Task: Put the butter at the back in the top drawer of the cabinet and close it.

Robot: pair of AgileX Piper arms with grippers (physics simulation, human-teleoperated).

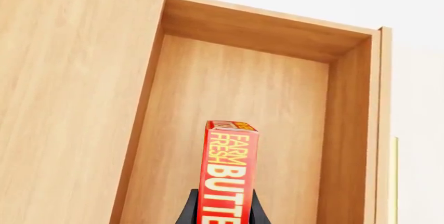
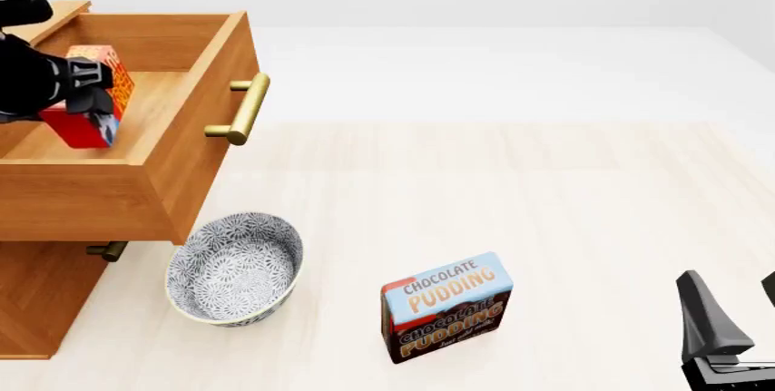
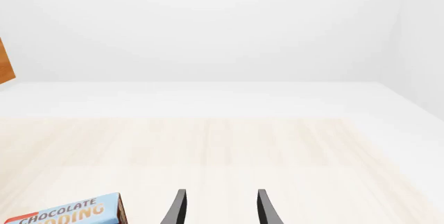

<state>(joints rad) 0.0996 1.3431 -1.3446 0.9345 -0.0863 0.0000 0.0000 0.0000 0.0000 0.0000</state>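
In the left wrist view, our left gripper (image 1: 223, 214) clamped the butter (image 1: 228, 174) over the top drawer (image 1: 229, 104), ready for release. Front view, upper left: it hung inside the cabinet (image 2: 49, 291). In the right wrist view, our right gripper (image 3: 219, 208) idled, jaws apart.

The front view looks forward and down from above the arms' side, taking in the cabinet (image 2: 49, 255) at far left and the table (image 2: 545, 200) stretching away. The left wrist view sits close, peering straight down into the top drawer (image 1: 229, 104), which the front view also shows. The right wrist view looks low across the table, sharing the pudding box (image 3: 66, 213).
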